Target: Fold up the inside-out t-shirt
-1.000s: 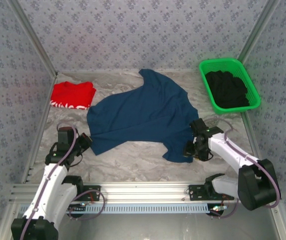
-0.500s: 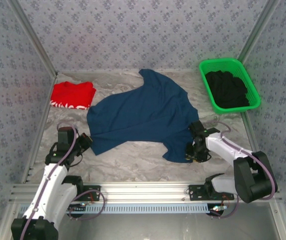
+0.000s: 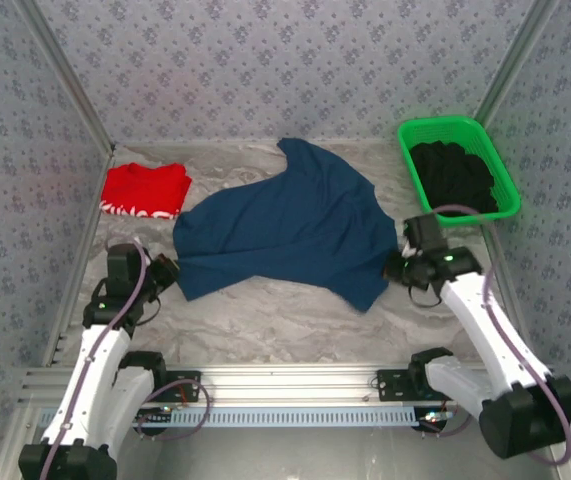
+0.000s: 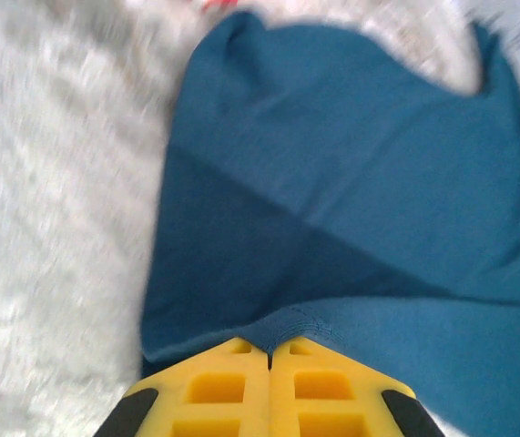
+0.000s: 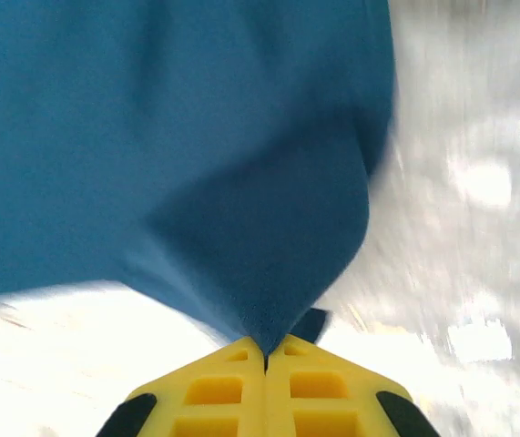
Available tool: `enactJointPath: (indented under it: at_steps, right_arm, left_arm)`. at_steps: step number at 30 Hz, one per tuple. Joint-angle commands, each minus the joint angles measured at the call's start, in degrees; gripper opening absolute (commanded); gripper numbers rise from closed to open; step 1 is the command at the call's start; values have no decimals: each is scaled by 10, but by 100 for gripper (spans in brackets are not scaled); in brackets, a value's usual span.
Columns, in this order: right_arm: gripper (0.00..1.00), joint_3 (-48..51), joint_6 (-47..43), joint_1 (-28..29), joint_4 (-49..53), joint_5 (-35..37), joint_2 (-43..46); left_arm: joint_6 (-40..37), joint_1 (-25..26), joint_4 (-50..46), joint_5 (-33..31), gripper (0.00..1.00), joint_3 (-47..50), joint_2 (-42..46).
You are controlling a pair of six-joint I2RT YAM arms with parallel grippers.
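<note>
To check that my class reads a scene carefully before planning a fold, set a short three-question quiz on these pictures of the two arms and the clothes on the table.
1. Multiple choice: what lies in the green basket? A towels; B black clothing; C shoes.
2. True or false: the left gripper and the right gripper are each shut on an edge of the navy t-shirt.
3. Fill in: seen from the top camera, the red garment lies at the far ____ corner of the table.
Key: 1 B; 2 true; 3 left.
</note>
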State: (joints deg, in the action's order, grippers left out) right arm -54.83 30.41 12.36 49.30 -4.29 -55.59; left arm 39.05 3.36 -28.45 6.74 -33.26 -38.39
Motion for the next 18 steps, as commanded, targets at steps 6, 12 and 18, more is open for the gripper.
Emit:
enactJointPath:
  at_steps: [6, 12, 18]
  right_arm:
    - [0, -279, -68, -59, -45, 4, -3]
    - [0, -415, -110, -74, -22, 43, 35]
    - [0, -557, -150, -74, 11, 79, 56]
  left_arm:
    - [-56, -10, 32, -61, 0, -225, -41]
    - [-99, -11, -38, -57, 0, -363, -31]
    - [-127, -10, -83, -59, 0, -489, -31]
